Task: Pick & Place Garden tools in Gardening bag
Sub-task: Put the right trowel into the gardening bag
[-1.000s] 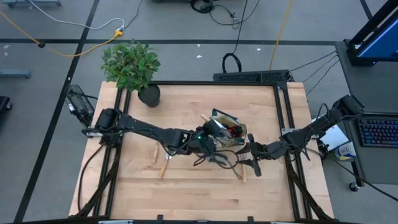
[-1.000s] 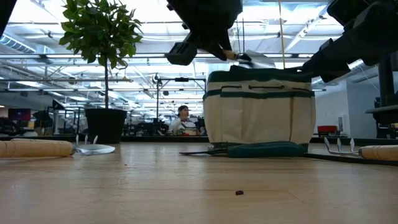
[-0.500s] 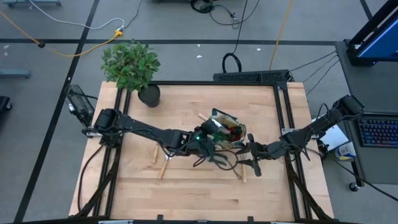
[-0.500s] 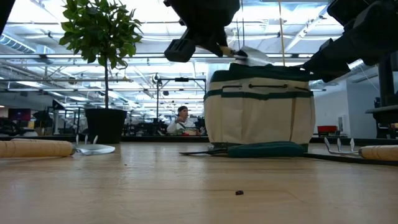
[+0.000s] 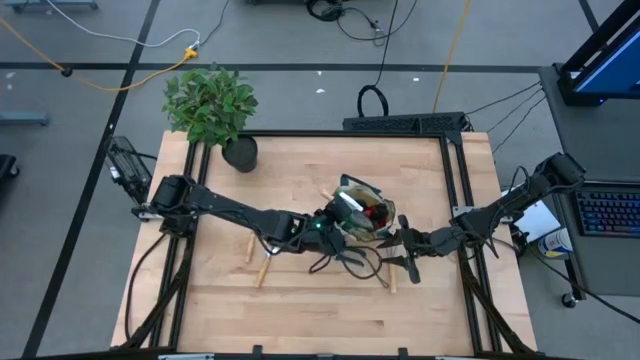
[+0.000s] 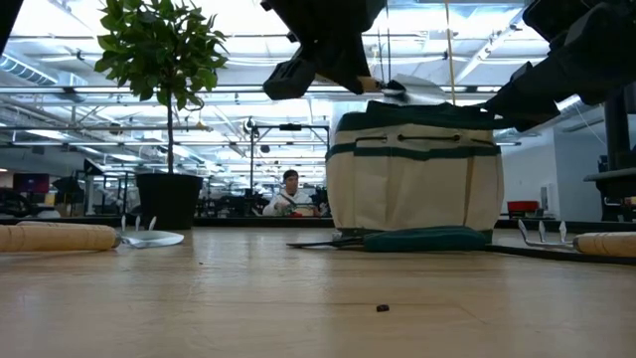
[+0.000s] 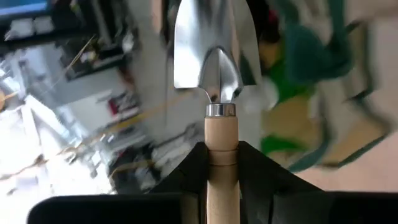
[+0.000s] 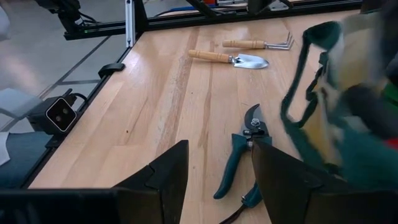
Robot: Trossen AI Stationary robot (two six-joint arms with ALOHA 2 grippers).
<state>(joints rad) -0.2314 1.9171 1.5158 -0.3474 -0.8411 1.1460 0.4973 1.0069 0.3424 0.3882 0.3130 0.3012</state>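
Observation:
My left gripper (image 5: 348, 208) is shut on a wooden-handled metal trowel (image 7: 214, 43) just above the gardening bag (image 5: 372, 212). The bag is a round tan tote with green trim (image 6: 412, 179) and holds red and dark items. The trowel's blade (image 6: 397, 89) hovers over the bag's rim. My right gripper (image 5: 402, 243) is open (image 8: 221, 149) at the bag's right side; I cannot tell whether it touches the bag. Dark pruning shears (image 8: 244, 155) lie flat on the table in front of the bag. My left gripper pinches the trowel's wooden handle (image 7: 221, 127) between its two fingers, just behind the metal collar. The blade sticks out past the fingertips toward the bag's opening. The handle's free end (image 5: 323, 190) points toward the table's far left. The trowel is lifted clear.
A trowel (image 8: 233, 59) and a hand fork (image 8: 261, 43) lie on the table left of the bag. Another fork (image 5: 390, 278) lies near the right gripper. A potted plant (image 5: 212, 105) stands at the far left corner. A person shows in the room beyond the table (image 6: 290, 189).
My left gripper has gone a little toward the bag with the trowel, keeping its hold; the blade still stands over the rim. The bag's top edge has risen a little. My right gripper has kept still.

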